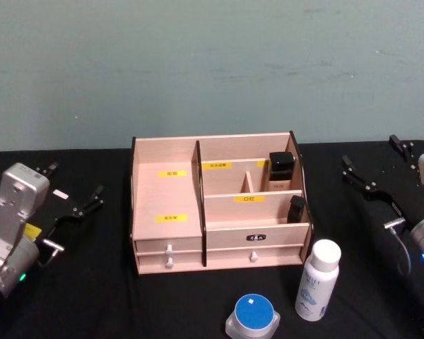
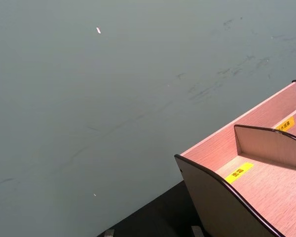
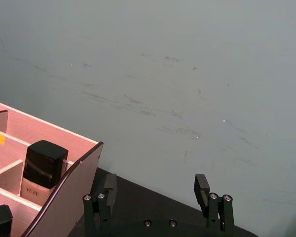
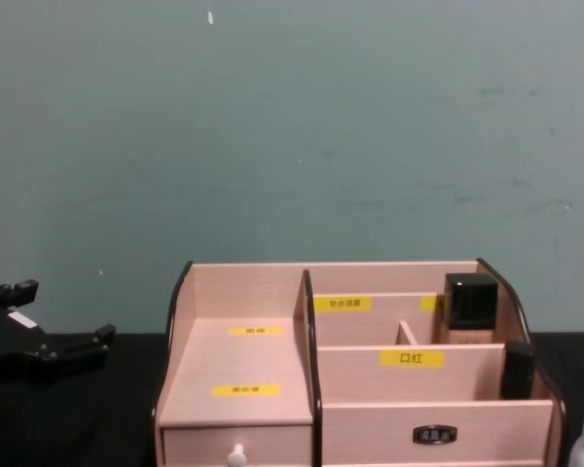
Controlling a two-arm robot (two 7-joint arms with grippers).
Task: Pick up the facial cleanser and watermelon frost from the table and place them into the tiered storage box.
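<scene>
At the far left, the left end effector (image 1: 76, 178) was over the black bench (image 1: 113, 304), at about 9 o'clock from the box. Its two fingers were spread wide and held nothing. The wooden box (image 1: 162, 194) stood in the middle. Its big left part was bare.

In front of the box, at about 5 o'clock from it, sat a low round jar (image 1: 253, 316) with a blue lid, near the front edge of the bench. Just beside the jar, at its 2 o'clock, a white bottle (image 1: 318, 279) stood straight up, so its long side ran up and down. The bottle was close to the front right corner of the box. I could not tell which of the two was the cleanser and which was the frost.

At the far right, the right end effector (image 1: 369, 150) was at about 3 o'clock from the box, with its fingers wide apart and nothing in them. The bottle lay at about 7 o'clock from it, and the jar was a bit further the same way. The bottle was much nearer to the right arm than to the left. So I think the right arm should go first and close on the bottle from the side.
</scene>
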